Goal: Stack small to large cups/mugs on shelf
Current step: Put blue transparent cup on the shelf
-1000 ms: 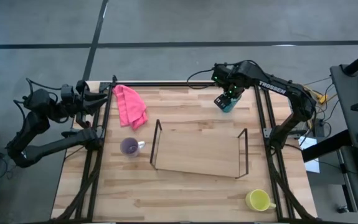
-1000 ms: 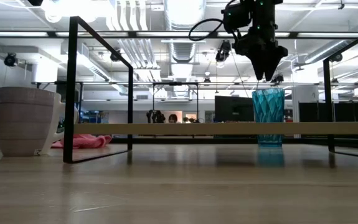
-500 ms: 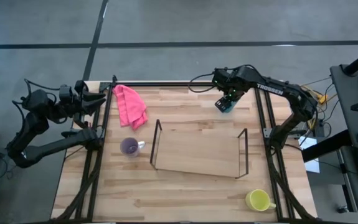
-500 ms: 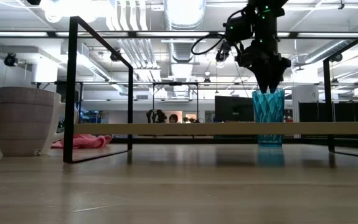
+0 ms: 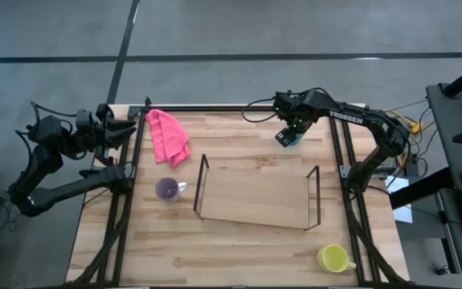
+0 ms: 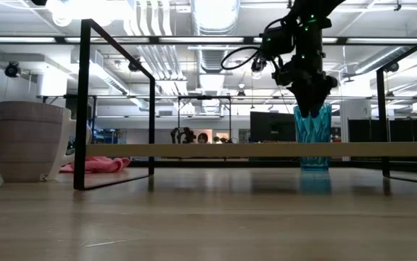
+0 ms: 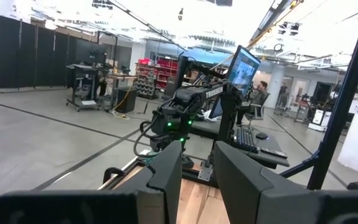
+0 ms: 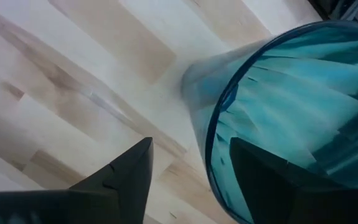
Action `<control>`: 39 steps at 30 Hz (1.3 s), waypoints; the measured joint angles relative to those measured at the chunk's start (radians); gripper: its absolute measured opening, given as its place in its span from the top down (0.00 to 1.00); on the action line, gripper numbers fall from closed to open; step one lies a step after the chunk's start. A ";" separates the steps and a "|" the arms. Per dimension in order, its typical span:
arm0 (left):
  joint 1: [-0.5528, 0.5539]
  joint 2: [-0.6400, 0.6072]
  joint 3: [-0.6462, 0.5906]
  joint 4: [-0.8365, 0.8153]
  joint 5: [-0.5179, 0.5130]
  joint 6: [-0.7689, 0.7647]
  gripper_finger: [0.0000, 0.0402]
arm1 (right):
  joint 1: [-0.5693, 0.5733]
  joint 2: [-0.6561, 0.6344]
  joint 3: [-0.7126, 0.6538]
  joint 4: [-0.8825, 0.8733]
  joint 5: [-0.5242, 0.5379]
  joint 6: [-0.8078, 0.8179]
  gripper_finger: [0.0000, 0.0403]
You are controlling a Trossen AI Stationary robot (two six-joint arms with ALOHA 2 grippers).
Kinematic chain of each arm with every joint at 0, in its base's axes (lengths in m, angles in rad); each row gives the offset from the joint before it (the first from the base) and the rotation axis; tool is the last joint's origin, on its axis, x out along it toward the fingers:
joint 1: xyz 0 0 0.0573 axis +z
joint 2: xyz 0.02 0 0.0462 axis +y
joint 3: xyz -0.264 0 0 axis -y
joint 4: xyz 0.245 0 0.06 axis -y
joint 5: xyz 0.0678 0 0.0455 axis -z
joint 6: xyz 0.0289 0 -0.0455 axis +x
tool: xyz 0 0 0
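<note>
Wooden table (image 5: 239, 249) carries the shelf (image 5: 255, 195) at its middle. Beyond its far right corner stands the teal tumbler (image 6: 314, 135), upright. The right gripper (image 8: 188, 168) hangs over its mouth, fingers apart, one finger (image 8: 263, 171) inside the rim and the other outside it. The left gripper (image 7: 197, 165) waits at the far left, fingers apart.

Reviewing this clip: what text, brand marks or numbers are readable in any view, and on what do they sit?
"TROSSEN": white letters on the right arm, high view.
"TROSSEN": on that same arm seen far off in the left wrist view, small and only partly legible.
Monitor content in the left wrist view: too blurred to read.
Teal tumbler, purple mug, yellow mug: no markings visible.
</note>
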 joint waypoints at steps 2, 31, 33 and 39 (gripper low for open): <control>0.000 0.000 0.000 0.000 0.000 0.000 0.80 | 0.000 0.000 -0.003 0.005 0.000 0.000 0.53; 0.000 -0.003 0.000 0.000 0.000 0.000 0.80 | 0.001 -0.022 0.009 -0.004 0.052 -0.019 0.98; 0.000 -0.004 0.000 0.000 0.000 0.000 0.80 | 0.001 -0.035 0.009 -0.028 0.050 -0.016 0.98; 0.000 -0.005 0.000 0.000 0.000 0.000 0.80 | 0.003 -0.106 0.009 -0.099 0.020 -0.008 0.98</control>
